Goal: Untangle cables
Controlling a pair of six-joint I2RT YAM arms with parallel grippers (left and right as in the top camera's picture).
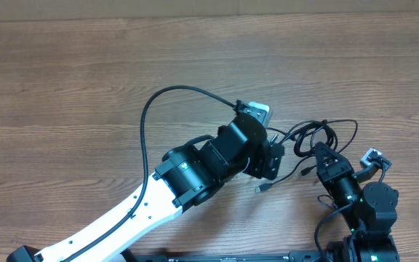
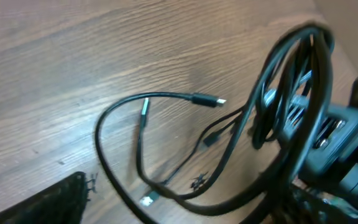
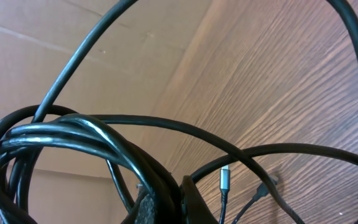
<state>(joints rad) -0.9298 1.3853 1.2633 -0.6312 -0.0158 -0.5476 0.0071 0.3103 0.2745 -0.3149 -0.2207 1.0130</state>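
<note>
The cables (image 1: pixel 318 137) hang as a black tangle above the wood table right of centre, with loose plug ends (image 1: pixel 260 188) trailing toward the front. My right gripper (image 1: pixel 321 153) is shut, with a bundle of several cable loops (image 3: pixel 61 138) hanging at its fingers (image 3: pixel 194 202) and lifted off the wood. My left gripper (image 1: pixel 275 161) sits just left of the tangle and is open. Its one visible finger (image 2: pixel 55 202) stands far out to the side, with slack cable loops (image 2: pixel 135 143) and a silver-tipped plug (image 2: pixel 213 101) hanging in the air before it.
The left arm's own thick black wire (image 1: pixel 150 116) arcs over the table left of the tangle. The right arm's body (image 2: pixel 347 149) stands close on the right of the left wrist view. A cardboard wall (image 3: pixel 73 50) rises at the table's far edge.
</note>
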